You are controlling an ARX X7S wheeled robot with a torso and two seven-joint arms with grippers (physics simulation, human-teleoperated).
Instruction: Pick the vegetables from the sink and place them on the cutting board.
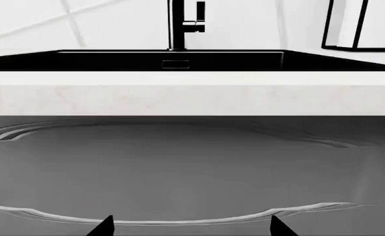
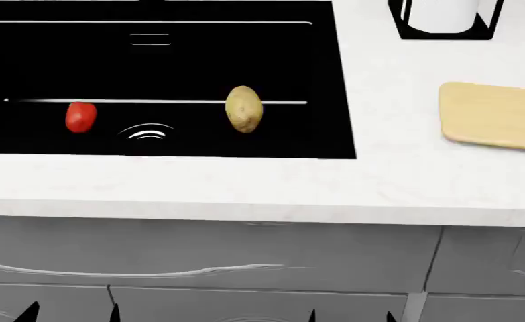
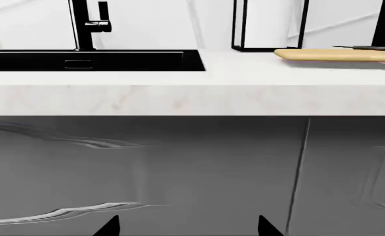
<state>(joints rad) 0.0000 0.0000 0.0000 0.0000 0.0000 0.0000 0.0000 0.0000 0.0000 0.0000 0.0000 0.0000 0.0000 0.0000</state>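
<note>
Both arms low before the grey cabinet fronts (image 2: 244, 261), bodies cut off, only dark fingertips at lower frame edges; left gripper (image 2: 70, 312) and right gripper (image 2: 350, 315) spread, empty; red pepper (image 2: 80, 117) and potato (image 2: 243, 109) in sink (image 2: 334, 80), upper left; cutting board (image 2: 495, 115) at right, partly cropped.

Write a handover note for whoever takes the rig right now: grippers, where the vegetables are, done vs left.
Left gripper: open, empty, low in front of the cabinet fronts.
Right gripper: the same, open and empty.
Red pepper: in the sink, left of the drain.
Potato: in the sink, right of the drain.
Cutting board: on the counter right of the sink, a knife on it.
Done: nothing picked yet.
Left: lift both vegetables out and set them on the board.
</note>
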